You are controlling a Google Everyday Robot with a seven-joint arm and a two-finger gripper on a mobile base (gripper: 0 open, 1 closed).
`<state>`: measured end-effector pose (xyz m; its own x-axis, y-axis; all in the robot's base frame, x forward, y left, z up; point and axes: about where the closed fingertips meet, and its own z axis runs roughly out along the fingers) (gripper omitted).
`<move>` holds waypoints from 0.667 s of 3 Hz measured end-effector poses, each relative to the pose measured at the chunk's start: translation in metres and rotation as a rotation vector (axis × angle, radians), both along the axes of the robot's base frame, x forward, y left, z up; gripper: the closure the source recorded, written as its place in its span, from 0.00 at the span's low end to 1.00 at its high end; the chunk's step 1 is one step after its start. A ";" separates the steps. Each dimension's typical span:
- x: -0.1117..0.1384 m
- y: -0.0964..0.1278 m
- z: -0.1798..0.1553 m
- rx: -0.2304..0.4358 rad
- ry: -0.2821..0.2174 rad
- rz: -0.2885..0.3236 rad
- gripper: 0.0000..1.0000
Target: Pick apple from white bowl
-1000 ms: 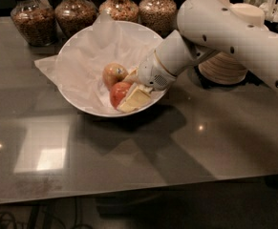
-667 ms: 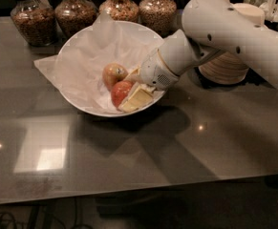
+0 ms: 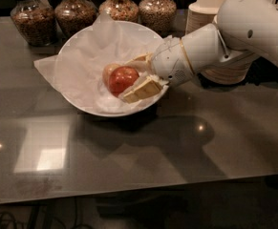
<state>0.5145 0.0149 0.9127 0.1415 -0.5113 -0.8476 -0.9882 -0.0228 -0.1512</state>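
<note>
The red-orange apple [image 3: 121, 79] is inside the white bowl [image 3: 111, 113], which is lined with crumpled white paper and stands at the back middle of the dark table. My gripper [image 3: 127, 81] reaches into the bowl from the right. Its two cream fingers sit above and below the apple, shut on it, and the apple looks slightly raised off the paper. A yellowish apple [image 3: 108, 72] lies just behind and to the left of it, partly hidden.
Several glass jars of grains [image 3: 73, 12] stand in a row behind the bowl. Stacks of small paper bowls [image 3: 203, 8] stand at the back right, partly behind my arm [image 3: 253, 27]. The table's front edge [image 3: 138, 190] runs along the bottom.
My arm has drawn a little up and to the right. The red apple has risen with the fingers, away from the bowl's bottom. The yellowish apple has stayed put.
</note>
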 end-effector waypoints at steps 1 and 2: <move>-0.007 0.000 0.021 0.076 -0.026 0.032 1.00; -0.012 0.005 0.045 0.098 -0.039 0.071 1.00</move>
<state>0.5027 0.0194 0.9576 0.2083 -0.4141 -0.8861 -0.9780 -0.0763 -0.1942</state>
